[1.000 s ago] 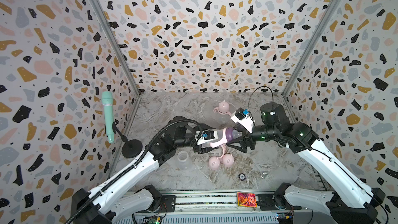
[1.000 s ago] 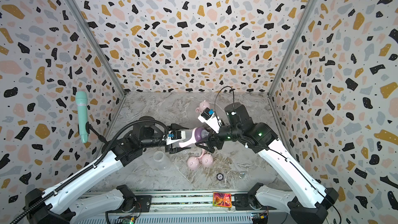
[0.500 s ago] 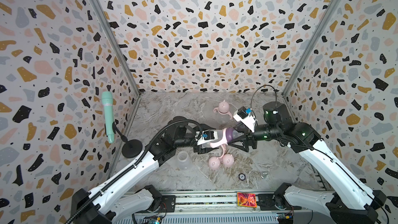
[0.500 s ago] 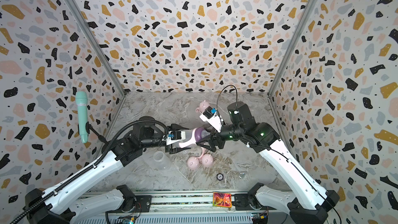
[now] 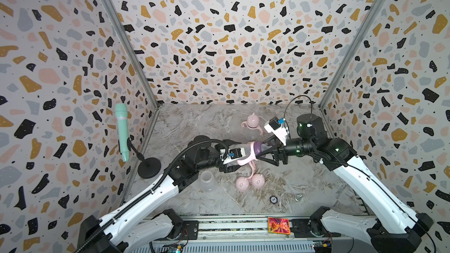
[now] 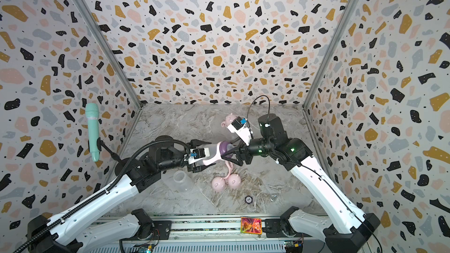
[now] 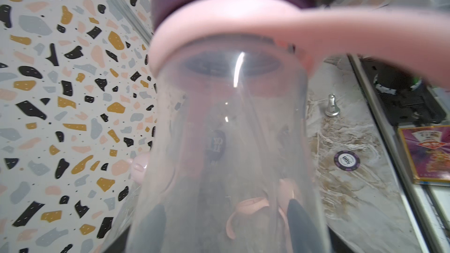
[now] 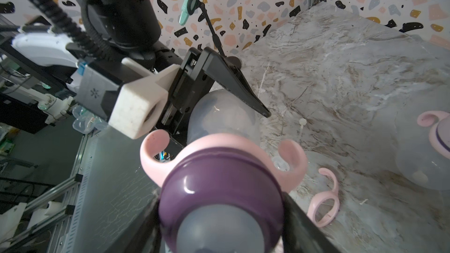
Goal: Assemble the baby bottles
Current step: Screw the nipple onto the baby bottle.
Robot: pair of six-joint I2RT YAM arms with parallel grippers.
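On the gray marble table, in the lower half of both top views, two white and black arms reach in toward the middle. The left arm comes from the lower left and the right arm from the lower right. A mint-green microphone stands on a black stand by the left wall.

The left gripper is squeezed onto the clear body of a baby bottle. It holds the bottle up off the table, lying on its side, in the middle of the frame. The bottle has a pink handle ring and a purple collar on its neck. The right gripper has one finger on each side of the purple collar and is pinching it.

A second bottle with its pink cap on stands near the back wall, above the grippers in the frame. A bare clear bottle stands on the table under the left arm's wrist. Two pink eared caps sit side by side just below the held bottle. A loose pink handle ring lies next to them.

A bright card pack rests on the front rail. A dark poker chip and a small silver metal piece lie near the front edge.
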